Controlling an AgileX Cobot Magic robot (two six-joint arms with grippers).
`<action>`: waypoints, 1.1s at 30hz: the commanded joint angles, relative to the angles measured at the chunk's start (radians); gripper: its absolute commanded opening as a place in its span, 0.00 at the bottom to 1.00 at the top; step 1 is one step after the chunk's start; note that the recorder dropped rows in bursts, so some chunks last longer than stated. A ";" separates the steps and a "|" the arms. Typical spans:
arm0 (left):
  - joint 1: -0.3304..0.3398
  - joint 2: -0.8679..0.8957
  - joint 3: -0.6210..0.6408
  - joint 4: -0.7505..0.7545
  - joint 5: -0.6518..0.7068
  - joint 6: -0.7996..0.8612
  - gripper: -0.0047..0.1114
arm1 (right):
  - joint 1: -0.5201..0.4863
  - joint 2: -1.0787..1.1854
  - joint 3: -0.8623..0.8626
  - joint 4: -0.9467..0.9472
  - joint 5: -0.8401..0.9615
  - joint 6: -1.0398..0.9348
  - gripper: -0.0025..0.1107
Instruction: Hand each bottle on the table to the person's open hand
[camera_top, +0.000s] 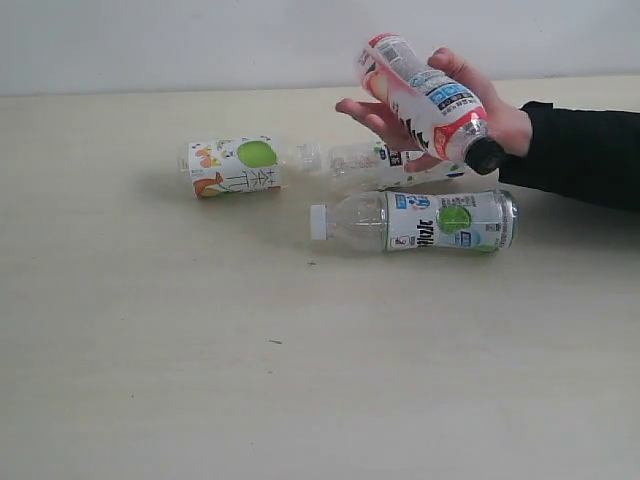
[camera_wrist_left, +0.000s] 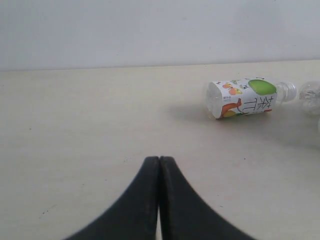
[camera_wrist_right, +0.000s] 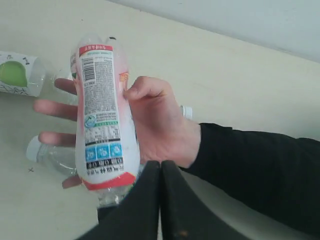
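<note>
– Pink bottle (camera_wrist_right: 102, 115): where is it?
– Lying across the person's hand (camera_wrist_right: 160, 125), just past the tips of the right gripper (camera_wrist_right: 160, 165). Its jaws are pressed together on nothing, so I'd call that one delivered.
– And the left gripper (camera_wrist_left: 159, 159)?
– Jaws clenched too, and empty, over the table (camera_wrist_left: 75, 125). A green-spot bottle (camera_wrist_left: 242, 98) lies on its side well ahead of them, off to one side.
– How would that one handle?
– Light, I'd guess; it looks empty. Thin plastic gives under a squeeze, and a round body lying down may roll away from a nudge. I'd take it across the labelled middle, jaws square to its length, not at the tapering neck.
</note>
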 joint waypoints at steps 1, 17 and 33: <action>0.002 -0.005 0.003 -0.003 -0.003 -0.006 0.06 | -0.004 -0.222 0.193 -0.002 -0.082 -0.001 0.02; 0.002 -0.005 0.003 -0.003 -0.003 -0.002 0.06 | -0.004 -1.090 0.719 -0.017 -0.196 -0.051 0.02; 0.002 -0.005 0.003 -0.003 -0.003 -0.006 0.06 | -0.004 -1.297 1.095 -0.165 -0.439 0.230 0.02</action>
